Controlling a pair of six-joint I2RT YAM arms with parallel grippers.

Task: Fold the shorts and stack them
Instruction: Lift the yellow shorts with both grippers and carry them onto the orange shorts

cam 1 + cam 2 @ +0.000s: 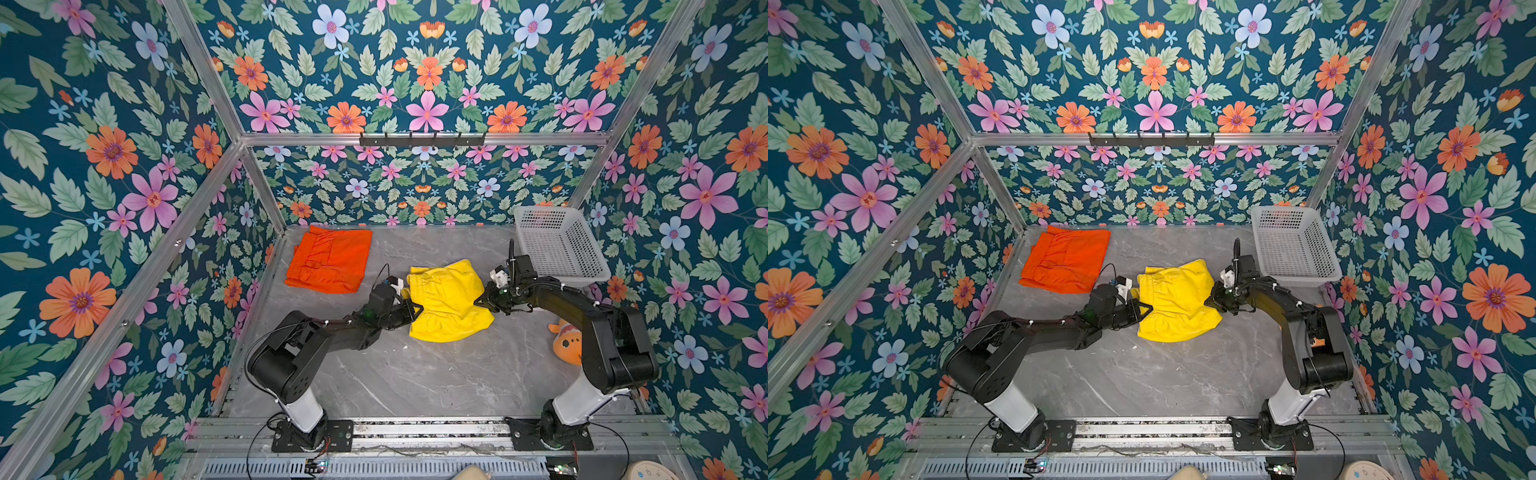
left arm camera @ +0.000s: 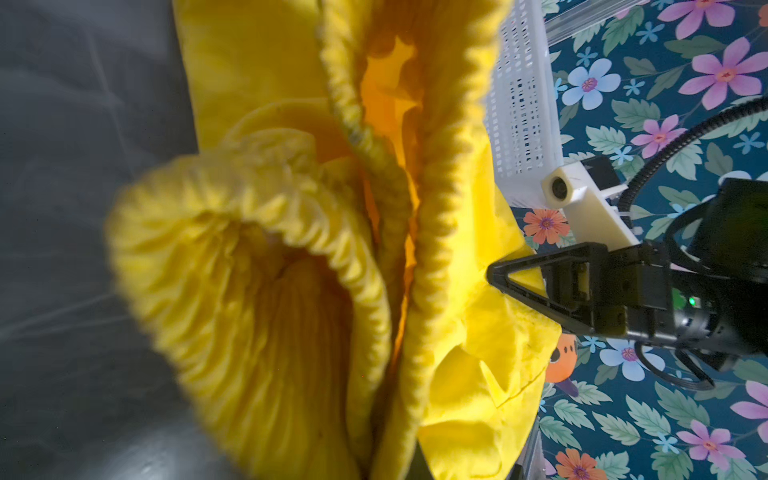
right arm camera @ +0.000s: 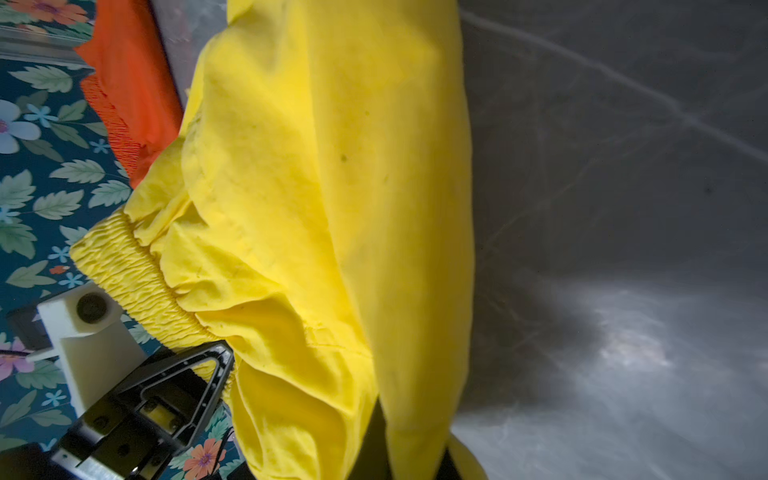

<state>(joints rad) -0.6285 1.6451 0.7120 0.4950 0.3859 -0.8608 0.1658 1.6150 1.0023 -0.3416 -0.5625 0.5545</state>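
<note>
Pinching the yellow shorts (image 1: 446,303) at two opposite edges is how we have this step set up. In a top view the left gripper (image 1: 411,309) is closed on the waistband side and the right gripper (image 1: 482,301) is closed on the far side of the cloth. The garment lies near the middle of the desk (image 1: 395,374). The orange shorts (image 1: 332,259) lie folded flat by the far left corner, well apart. A white basket (image 1: 557,245) sits at the far right corner and a plush fish (image 1: 567,343) by the right edge.

In a top view the yellow shorts (image 1: 1177,305) sag between the two grips, so we judge that both arms should rise evenly and keep the span gently taut.

From the left wrist, the gathered waistband (image 2: 257,257) bunches right at the lens. Our own fingers are hidden there, but the right gripper (image 2: 496,276) shows its tips pressed together into yellow cloth. We should not pull hard, or the elastic may slip out.

From the right wrist, the left gripper (image 3: 226,357) has its jaws shut on the waistband's end, and the orange shorts (image 3: 129,91) show beyond. We would carry the cloth low, lay the leading edge down first and match the edges. We would let go only once it lies square.
</note>
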